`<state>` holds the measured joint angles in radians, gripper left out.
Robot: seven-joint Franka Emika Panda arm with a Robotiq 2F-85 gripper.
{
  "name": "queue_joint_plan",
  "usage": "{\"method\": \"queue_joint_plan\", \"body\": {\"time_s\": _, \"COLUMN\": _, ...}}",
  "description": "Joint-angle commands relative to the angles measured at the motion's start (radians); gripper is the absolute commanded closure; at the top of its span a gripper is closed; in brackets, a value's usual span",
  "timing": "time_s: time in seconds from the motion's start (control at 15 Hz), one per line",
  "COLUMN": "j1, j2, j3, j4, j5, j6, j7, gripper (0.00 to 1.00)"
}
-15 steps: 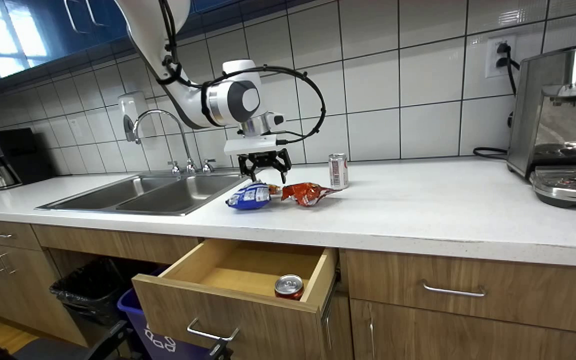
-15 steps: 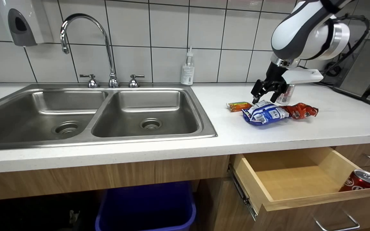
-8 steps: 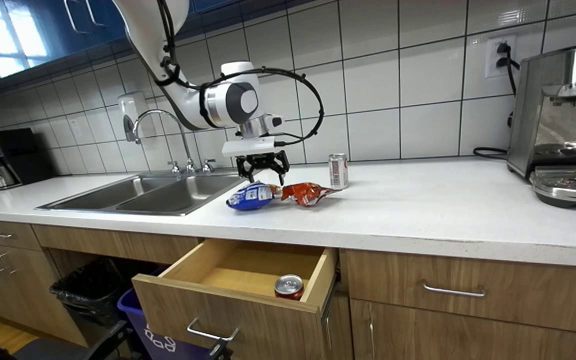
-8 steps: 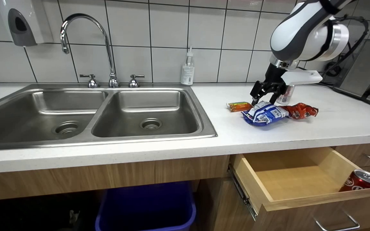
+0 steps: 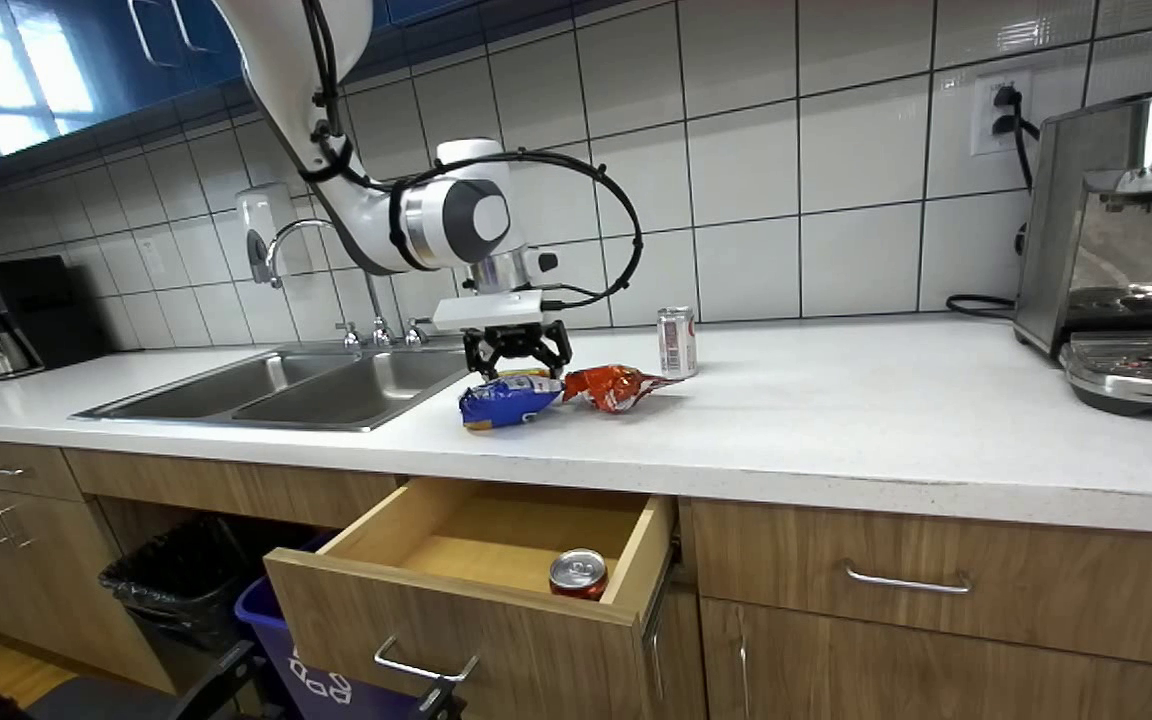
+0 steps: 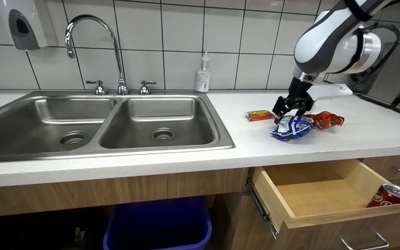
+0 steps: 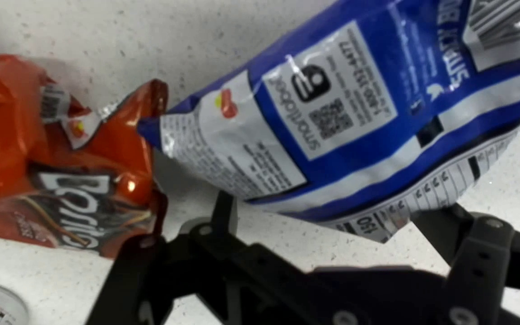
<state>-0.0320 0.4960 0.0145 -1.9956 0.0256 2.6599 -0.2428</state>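
Note:
My gripper [image 5: 524, 371] hangs low over the counter, its jaws wide apart. The blue snack bag [image 7: 332, 117] lies just beneath it, and in the wrist view the bag's lower edge reaches between the fingers [image 7: 440, 228]. One finger seems to touch that edge; whether the other does, I cannot tell. In an exterior view, the blue bag [image 6: 293, 127] is tilted under the fingertips. A red Doritos bag [image 7: 84, 158] lies beside it, nearly touching its pointed corner. An orange packet [image 6: 259, 115] lies on the opposite side of the blue bag.
A silver-white can [image 5: 676, 342] stands behind the red bag. Below the counter edge a drawer [image 5: 451, 582] is pulled out with a red can [image 6: 387, 195] in it. A double sink [image 6: 222, 139] is set in the counter. A coffee machine [image 5: 1106, 250] stands on the counter.
My gripper has come down towards the counter. The blue bag has shifted and tilted towards the counter's front, drawing away from the orange packet. The red bag and the drawer have not moved.

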Motion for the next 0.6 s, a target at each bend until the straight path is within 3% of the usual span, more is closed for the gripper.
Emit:
{"method": "queue_joint_plan", "body": {"time_s": 0.0, "j1": 0.004, "j2": -0.057, "j3": 0.003, "j4": -0.059, "j5": -0.028, "j6": -0.016, "j7": 0.031, "gripper": 0.00}}
{"method": "queue_joint_plan", "body": {"time_s": 0.53, "j1": 0.023, "j2": -0.136, "j3": 0.000, "j4": -0.164, "j5": -0.037, "j6": -0.007, "j7": 0.038, "gripper": 0.00}}
